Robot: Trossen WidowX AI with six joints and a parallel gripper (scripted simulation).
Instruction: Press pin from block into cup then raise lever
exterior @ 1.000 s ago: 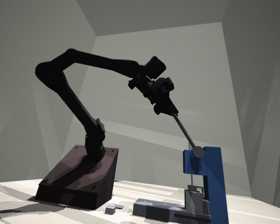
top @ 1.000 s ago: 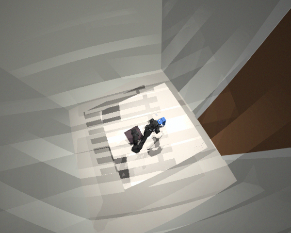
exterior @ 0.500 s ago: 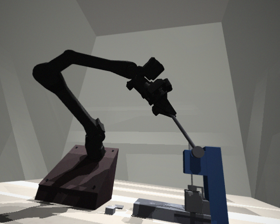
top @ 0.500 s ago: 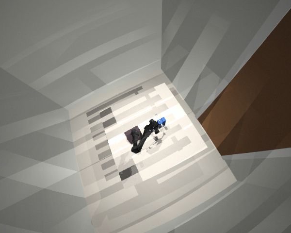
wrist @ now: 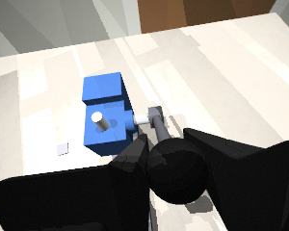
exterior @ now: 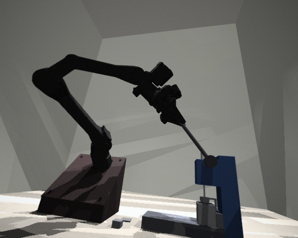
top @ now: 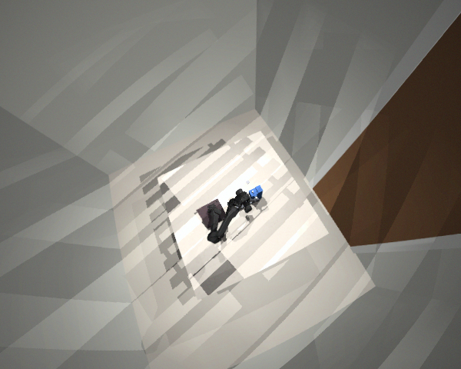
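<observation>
Two fingers of the gripper [top: 250, 201] [exterior: 184, 124] [wrist: 166, 135] are closed on the round black knob [wrist: 177, 170] of the lever [exterior: 193, 140] [wrist: 161, 129]. The gripper points down and forward at a slant. Behind it, the arm [top: 228, 222] [exterior: 100, 67] rises from its base, bends sharply at a high elbow, then reaches nearly level to the wrist.

From the knob the lever slopes down to a dark round hub [exterior: 210, 161] on the side of the blue press [top: 256, 192] [exterior: 230, 179] [wrist: 106, 125]. A thin rod [exterior: 204, 190] [wrist: 100, 120] runs upright through the press head. Under it, the grey block [exterior: 206, 213] stands upright on the dark bed [exterior: 169, 221], near the press column. Whether the pin is lined up, or out, I cannot tell.

A small grey piece [top: 247, 182] [exterior: 117, 223] [wrist: 63, 148] lies apart from the press, between bed and base in the exterior view. The base [top: 204, 210] [exterior: 67, 184] is a dark reddish wedge.

Everything stands on a pale table [top: 302, 238] [exterior: 133, 205] [wrist: 231, 72], streaked with bright bands and shadow. Grey walls [top: 183, 59] [exterior: 169, 102] enclose it, and a brown area [top: 413, 138] [wrist: 207, 12] shows beyond one edge.
</observation>
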